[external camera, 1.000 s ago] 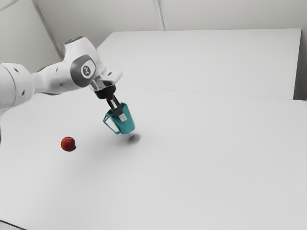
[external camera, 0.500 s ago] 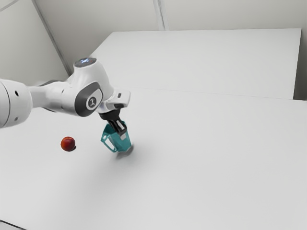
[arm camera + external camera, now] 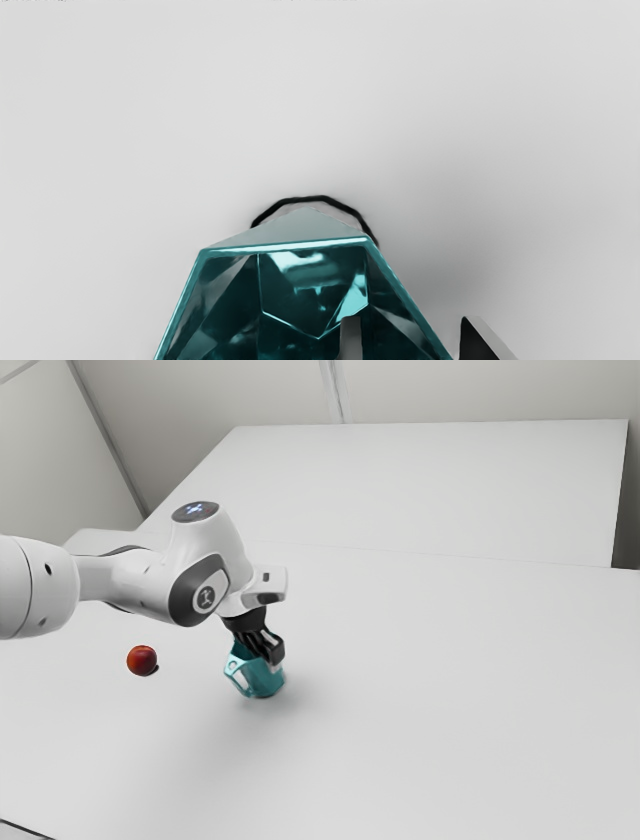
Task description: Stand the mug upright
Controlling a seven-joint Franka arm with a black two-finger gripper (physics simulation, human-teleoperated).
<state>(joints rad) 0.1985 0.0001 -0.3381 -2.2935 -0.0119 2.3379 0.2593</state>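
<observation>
the teal faceted mug (image 3: 258,678) is on the white table (image 3: 450,710), its mouth facing up toward the gripper (image 3: 269,654), and it looks upright or very nearly so. its handle (image 3: 237,676) points toward the exterior view's left, and a soft shadow lies on the table around its lower part

the gripper is right at the mug, angled down over the rim, with the white arm (image 3: 140,576) reaching in from the exterior view's left. in the wrist view the fingers (image 3: 350,340) stand apart, unclenched, on either side of one wall of the mug: one is down inside the mouth, the other is outside, just beside that same wall. there is a clear gap between the inner finger and the wall, so the two are not grasping it. the wrist view also looks down into the mug, where shiny facets run down to a many-sided bottom, and a dark curved line (image 3: 322,198) bends around the mug's far side, beyond the rim from the fingers

a small red ball (image 3: 142,660) sits on the table near the mug, apart from it, on the handle side, toward the exterior view's left. a thin dark line (image 3: 25,829) crosses the near corner at the exterior view's left, and a pale wall (image 3: 480,388) rises behind the table
</observation>
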